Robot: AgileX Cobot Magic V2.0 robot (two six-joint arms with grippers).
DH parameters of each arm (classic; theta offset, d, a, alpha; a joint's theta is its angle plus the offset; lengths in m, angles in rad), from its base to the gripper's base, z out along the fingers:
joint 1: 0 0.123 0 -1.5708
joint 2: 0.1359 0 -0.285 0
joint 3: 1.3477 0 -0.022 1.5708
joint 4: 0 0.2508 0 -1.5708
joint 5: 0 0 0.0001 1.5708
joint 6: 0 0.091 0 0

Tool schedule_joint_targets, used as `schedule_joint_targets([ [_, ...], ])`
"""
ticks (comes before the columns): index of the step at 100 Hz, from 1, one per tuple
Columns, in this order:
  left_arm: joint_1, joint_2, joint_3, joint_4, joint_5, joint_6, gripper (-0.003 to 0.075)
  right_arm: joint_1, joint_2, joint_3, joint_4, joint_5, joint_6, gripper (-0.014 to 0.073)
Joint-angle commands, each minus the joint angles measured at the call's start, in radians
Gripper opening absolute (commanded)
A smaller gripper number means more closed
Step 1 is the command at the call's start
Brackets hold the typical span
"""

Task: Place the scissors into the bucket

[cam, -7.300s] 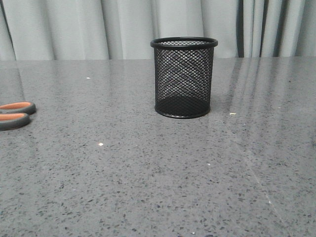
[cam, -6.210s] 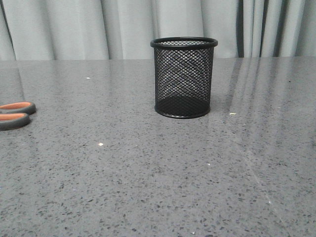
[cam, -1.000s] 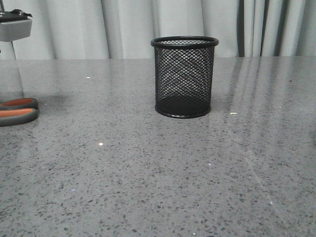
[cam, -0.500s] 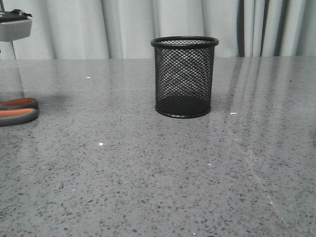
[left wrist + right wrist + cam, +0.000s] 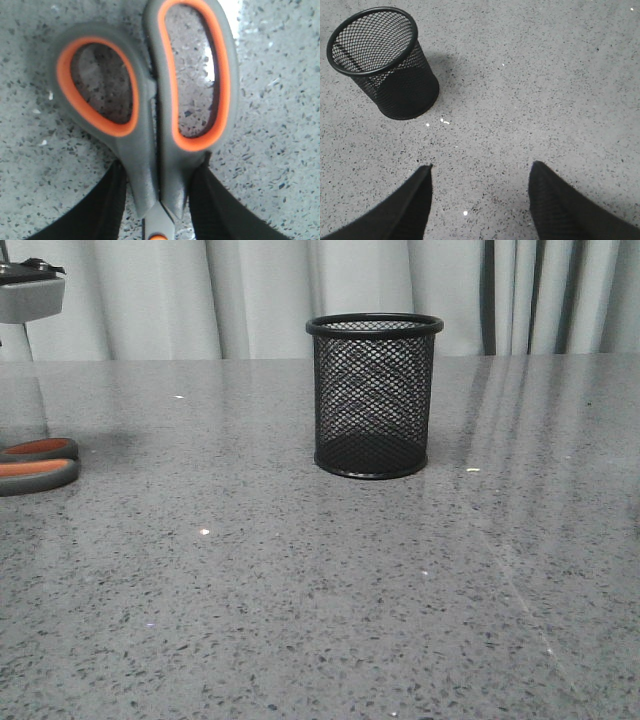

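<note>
The scissors (image 5: 142,150) lie flat on the grey table, with grey handle loops lined in orange. In the front view only the loops (image 5: 38,465) show at the far left edge. My left gripper (image 5: 159,167) straddles the handles' neck just above the orange pivot dot, and both black fingers touch the neck. The bucket (image 5: 373,395), a black wire-mesh cup, stands upright and empty at the table's middle, far right of the scissors. My right gripper (image 5: 480,170) hangs open and empty over bare table, with the bucket (image 5: 385,65) some way ahead of it.
Part of my left arm's grey wrist (image 5: 30,295) shows at the top left of the front view. Pale curtains (image 5: 250,290) hang behind the table's far edge. A small light crumb (image 5: 471,470) lies right of the bucket.
Since the oldest frames, my left wrist has come into view at the top left and the scissor loops have shifted slightly right. Nothing has moved in the last second.
</note>
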Motion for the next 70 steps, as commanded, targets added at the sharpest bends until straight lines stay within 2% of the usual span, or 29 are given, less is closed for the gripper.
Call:
schedule_joint_targets([
  [1,-0.006,-0.042,-0.015,-0.045,0.049,-0.005,0.0124,0.001,-0.001,-0.037,0.005,-0.061,-0.014,0.0384],
  [42,-0.006,-0.133,-0.1,-0.054,0.049,-0.03,0.0124,0.001,-0.001,-0.037,0.005,-0.061,-0.014,0.0384],
  [70,-0.006,-0.21,-0.212,-0.135,0.049,-0.032,0.0124,0.001,-0.001,-0.037,0.011,-0.072,-0.014,0.0384],
])
